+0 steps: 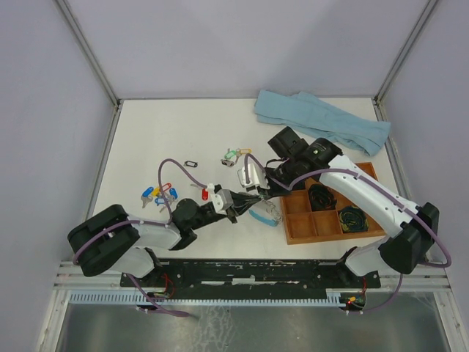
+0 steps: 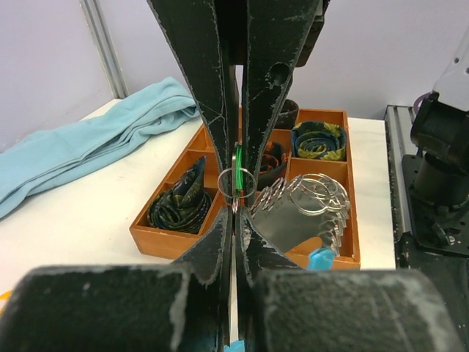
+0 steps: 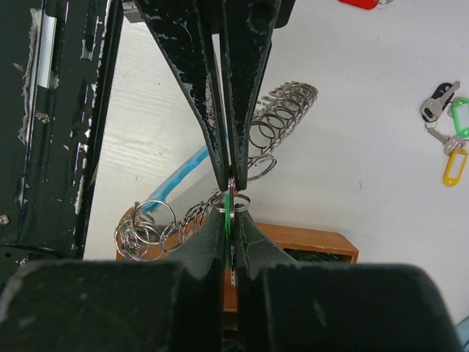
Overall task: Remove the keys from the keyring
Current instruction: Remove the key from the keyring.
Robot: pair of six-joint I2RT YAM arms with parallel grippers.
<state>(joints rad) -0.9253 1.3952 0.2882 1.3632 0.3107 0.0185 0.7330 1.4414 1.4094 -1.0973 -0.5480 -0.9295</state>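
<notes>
My two grippers meet tip to tip over the table's middle. My left gripper (image 1: 246, 199) (image 2: 236, 209) is shut on a small split ring (image 2: 236, 182) of the keyring. My right gripper (image 1: 265, 188) (image 3: 231, 209) is shut on a key with a green tag (image 3: 229, 213) that hangs on that ring. The keyring (image 1: 264, 215), a light-blue arc (image 3: 176, 180) with many silver rings (image 2: 311, 202), dangles below them. Loose keys lie on the table: a blue and yellow cluster (image 1: 157, 195), a red-tagged one (image 1: 205, 194), and green and yellow ones (image 1: 233, 155) (image 3: 448, 132).
A wooden compartment tray (image 1: 297, 233) with rolled-up neckties (image 1: 352, 218) stands right of the grippers, close under the keyring (image 2: 172, 242). A light-blue cloth (image 1: 322, 121) lies at the back right. A small black tag frame (image 1: 190, 163) lies left of centre.
</notes>
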